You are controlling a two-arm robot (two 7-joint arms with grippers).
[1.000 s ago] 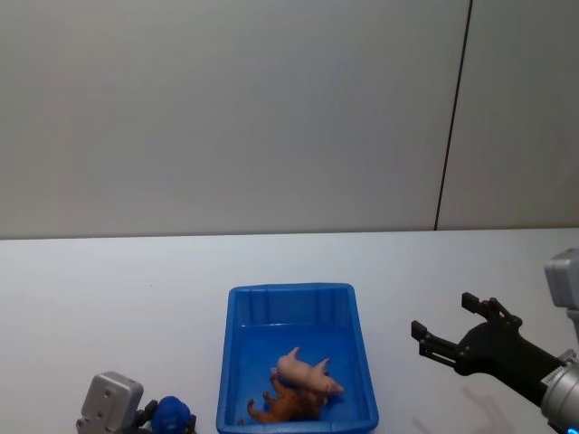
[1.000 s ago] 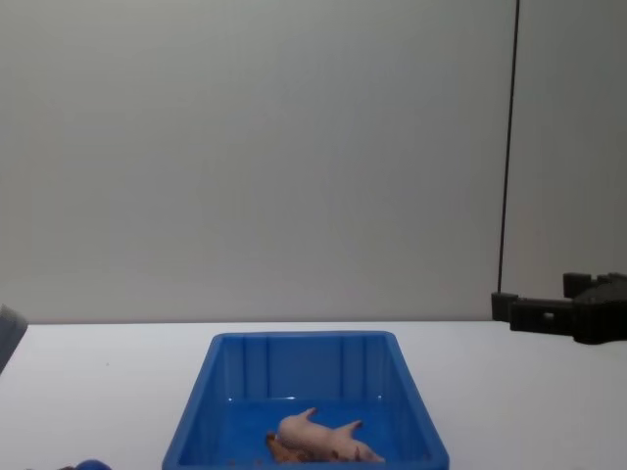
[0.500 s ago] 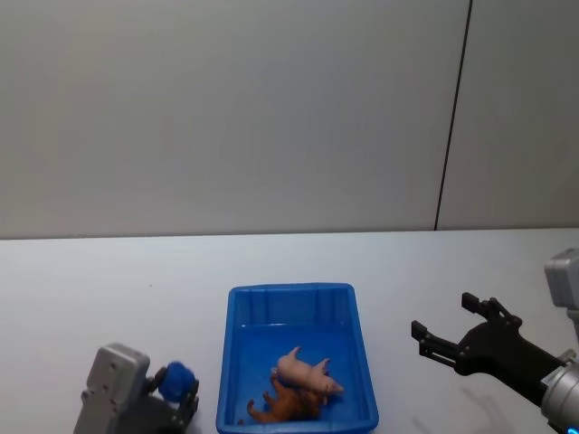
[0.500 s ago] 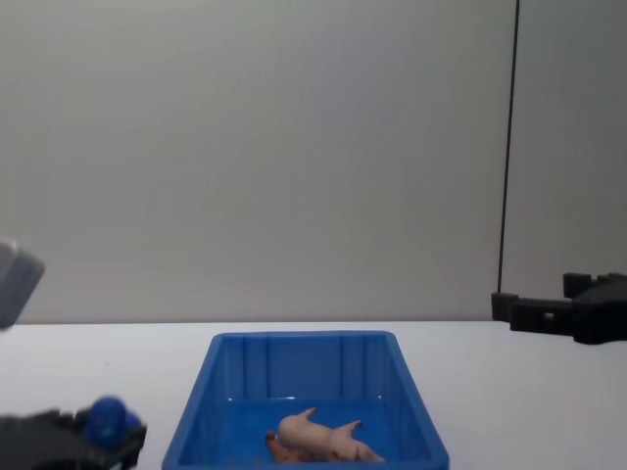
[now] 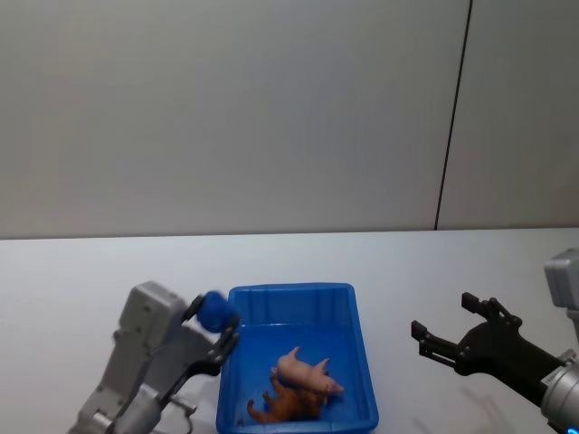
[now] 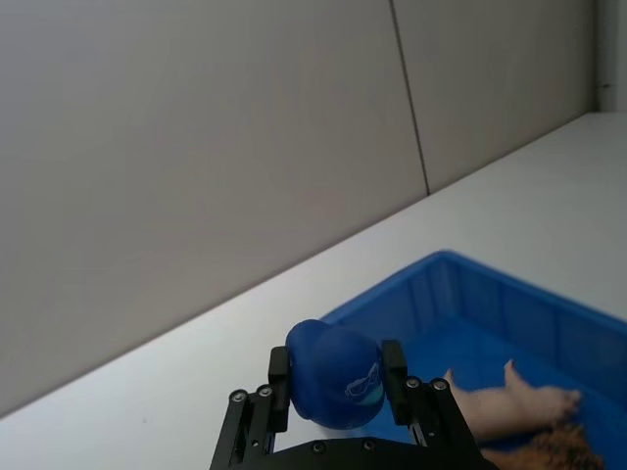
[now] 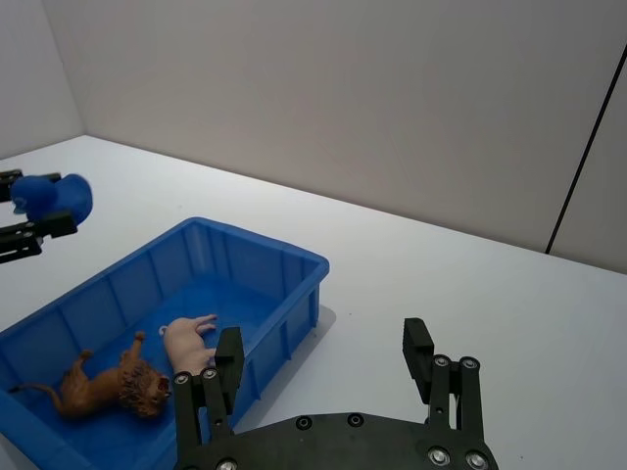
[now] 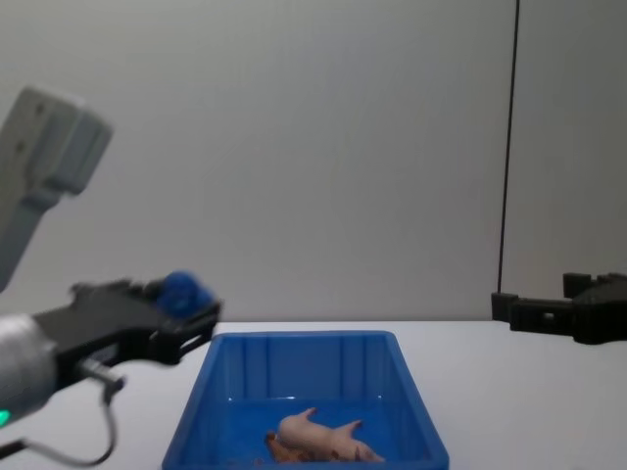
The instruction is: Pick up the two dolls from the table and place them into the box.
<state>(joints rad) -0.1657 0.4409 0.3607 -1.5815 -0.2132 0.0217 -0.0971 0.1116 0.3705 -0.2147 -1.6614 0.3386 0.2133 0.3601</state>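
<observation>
The pale pink pig (image 5: 306,371) and the brown lion (image 5: 285,405) lie side by side inside the blue box (image 5: 289,290), toward its near end. Both also show in the right wrist view, pig (image 7: 188,341) and lion (image 7: 122,382). My left gripper (image 5: 217,327) hovers just above the box's left rim, shut on a small round blue toy (image 5: 215,312). The left wrist view has that toy (image 6: 333,387) pinched between both fingers. My right gripper (image 5: 443,315) stands open and holds nothing, above the table (image 5: 72,280) to the right of the box.
A plain grey wall with a dark vertical seam (image 5: 452,117) rises behind the white table. Bare tabletop lies on both sides of the box and beyond its far end.
My left arm has risen from the near left corner and swung toward the box, carrying the blue toy up to the left rim. The right arm and both dolls have not moved.
</observation>
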